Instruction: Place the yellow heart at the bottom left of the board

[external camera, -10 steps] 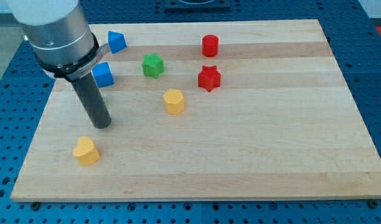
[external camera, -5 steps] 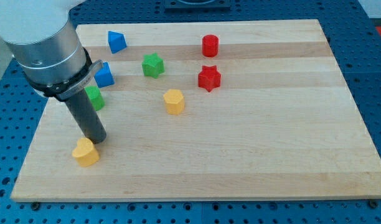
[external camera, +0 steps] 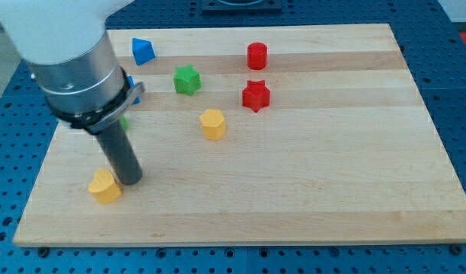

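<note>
The yellow heart (external camera: 104,187) lies near the bottom left of the wooden board (external camera: 294,190). My tip (external camera: 130,180) stands on the board right beside the heart, at its upper right edge, touching or almost touching it. The arm's grey body rises above it toward the view's top left.
A yellow hexagon-like block (external camera: 212,123) lies mid-board. A green star (external camera: 186,79), a red star (external camera: 256,95) and a red cylinder (external camera: 256,55) lie toward the top. A blue block (external camera: 142,51) sits at the top left. Another blue block (external camera: 132,85) and a green block (external camera: 124,120) are mostly hidden behind the arm.
My tip has moved down the view from above the heart and then a little to the right, ending beside the heart's upper right. The heart has barely moved.
</note>
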Controlling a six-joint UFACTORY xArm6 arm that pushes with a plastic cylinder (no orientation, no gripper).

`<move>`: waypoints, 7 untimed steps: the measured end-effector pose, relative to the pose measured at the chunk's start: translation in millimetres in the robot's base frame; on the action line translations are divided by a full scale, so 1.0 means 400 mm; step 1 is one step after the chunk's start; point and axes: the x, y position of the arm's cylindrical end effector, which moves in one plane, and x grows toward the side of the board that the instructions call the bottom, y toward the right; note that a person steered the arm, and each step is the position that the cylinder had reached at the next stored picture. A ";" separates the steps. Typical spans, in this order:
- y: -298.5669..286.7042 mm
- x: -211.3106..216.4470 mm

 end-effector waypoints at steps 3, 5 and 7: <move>-0.135 0.098; -0.154 0.100; -0.154 0.098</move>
